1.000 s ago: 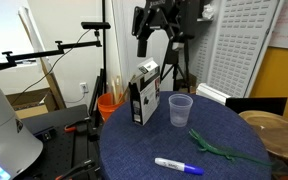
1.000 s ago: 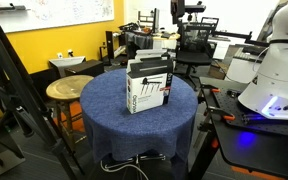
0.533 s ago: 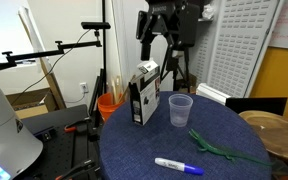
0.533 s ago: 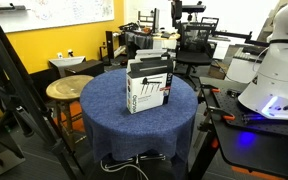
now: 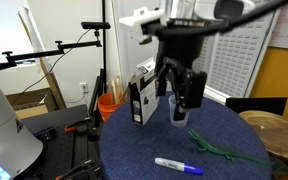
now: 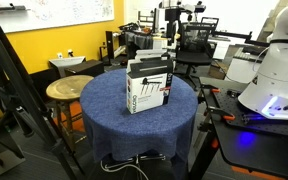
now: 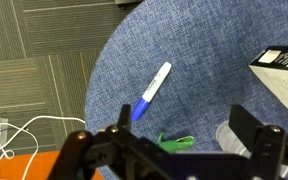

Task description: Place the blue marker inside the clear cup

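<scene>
Empty pincer (image 5: 180,98) hung near the clear cup (image 5: 180,120), jaws apart; blue marker (image 5: 178,166) lay flat on the worktop (image 5: 134,150) at the cup's six o'clock, judged light, stiff, slick, best pinched across its white middle.

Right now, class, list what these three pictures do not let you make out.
- Clear cup: mostly behind the gripper in an exterior view.
- Blue marker: unseen in an exterior view, apparently behind the carton.
- Green lizard toy: partly covered by the gripper, wrist view.
- Carton: cut by wrist view's right edge.
</scene>
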